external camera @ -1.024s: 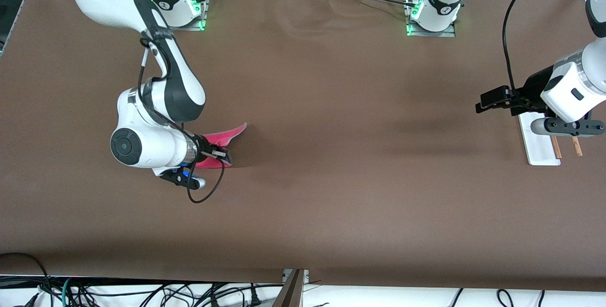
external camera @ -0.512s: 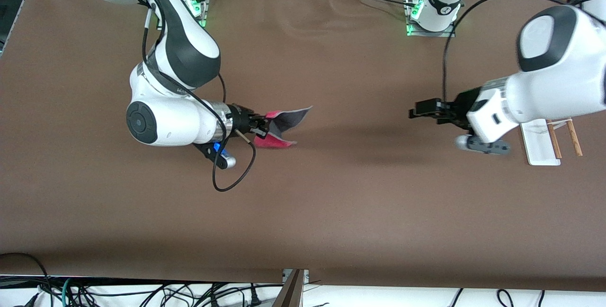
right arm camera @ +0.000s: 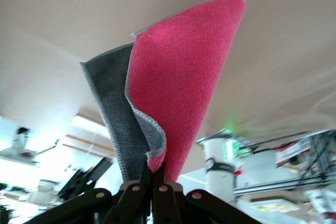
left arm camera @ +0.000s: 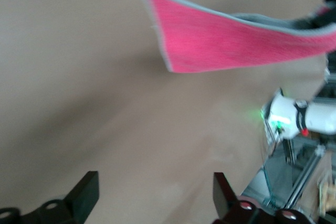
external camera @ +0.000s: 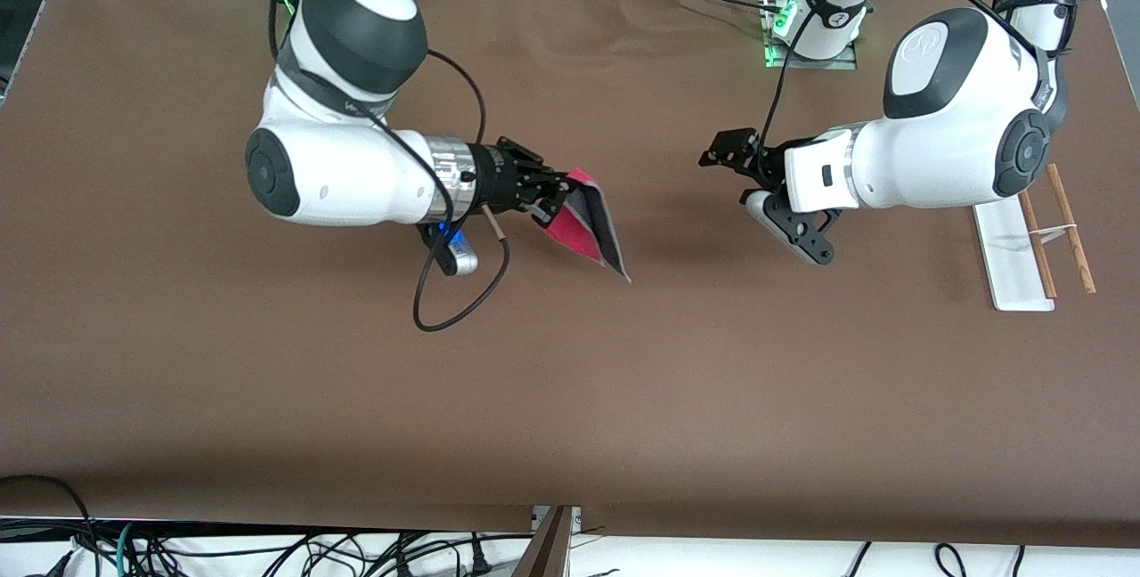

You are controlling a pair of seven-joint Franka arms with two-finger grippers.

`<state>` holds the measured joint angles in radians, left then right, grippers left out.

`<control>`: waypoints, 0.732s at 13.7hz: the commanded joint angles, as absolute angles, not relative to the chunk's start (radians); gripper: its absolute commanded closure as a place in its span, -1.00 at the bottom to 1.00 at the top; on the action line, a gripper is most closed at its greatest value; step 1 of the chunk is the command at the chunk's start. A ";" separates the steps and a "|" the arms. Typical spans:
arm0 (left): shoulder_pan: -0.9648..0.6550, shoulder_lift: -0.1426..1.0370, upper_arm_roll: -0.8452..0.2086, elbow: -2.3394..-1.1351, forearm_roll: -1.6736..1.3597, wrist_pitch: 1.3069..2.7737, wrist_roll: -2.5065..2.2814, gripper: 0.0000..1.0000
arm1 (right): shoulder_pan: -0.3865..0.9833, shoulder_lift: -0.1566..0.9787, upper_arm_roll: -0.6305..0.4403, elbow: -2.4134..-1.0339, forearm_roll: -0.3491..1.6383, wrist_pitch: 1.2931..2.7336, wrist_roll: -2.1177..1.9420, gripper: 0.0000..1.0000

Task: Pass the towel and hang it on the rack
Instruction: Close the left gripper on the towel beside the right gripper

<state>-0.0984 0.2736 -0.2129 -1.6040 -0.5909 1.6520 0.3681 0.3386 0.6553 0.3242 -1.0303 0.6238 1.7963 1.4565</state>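
The right tool (external camera: 550, 196) is up over the middle of the counter (external camera: 570, 399) and pinches the towel (external camera: 588, 225), which hangs from it in the air. The left tool (external camera: 726, 154) is up too, with its two fingers apart, facing the towel. Between towel and left tool there is only air, with bare counter below. The wide strip along the counter's edge nearest the front camera is bare. The rack (external camera: 1033, 234) stands by the edge at the left arm's end, partly under that arm.
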 commanded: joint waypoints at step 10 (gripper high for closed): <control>-0.101 0.428 -0.232 -1.449 -0.794 1.692 0.595 -1.00 | 0.341 0.646 0.371 -1.029 0.634 1.908 1.536 1.00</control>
